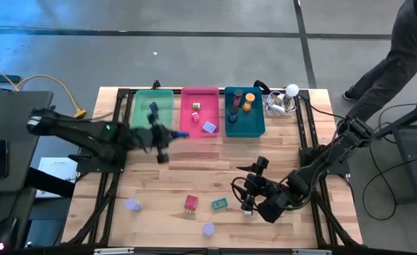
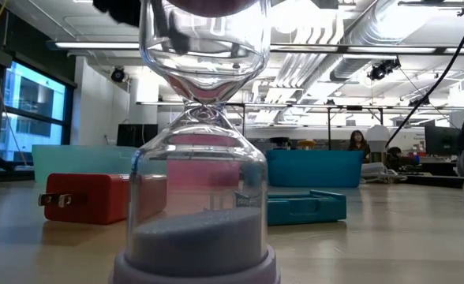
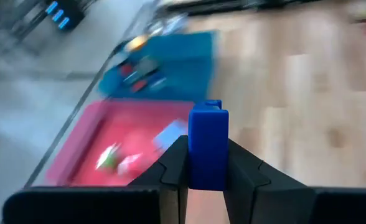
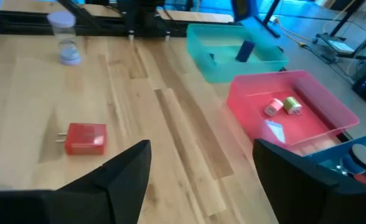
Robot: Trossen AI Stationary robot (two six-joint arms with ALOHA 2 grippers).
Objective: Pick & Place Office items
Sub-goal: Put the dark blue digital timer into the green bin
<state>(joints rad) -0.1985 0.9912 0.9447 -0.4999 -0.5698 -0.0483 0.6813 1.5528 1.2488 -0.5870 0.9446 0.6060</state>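
blue block (image 3: 208,146), pink tray (image 1: 200,113) (teal beside)

My two arms are dark, jointed black metal, with cables running along the links. A small green light glows on my left arm (image 1: 108,128). My left gripper (image 3: 206,163) and right gripper (image 4: 198,163) each end in two broad, matte black wedge-shaped fingers.

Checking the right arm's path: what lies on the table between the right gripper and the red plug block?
In the high view, the teal block lies between the open right gripper and the red plug block.
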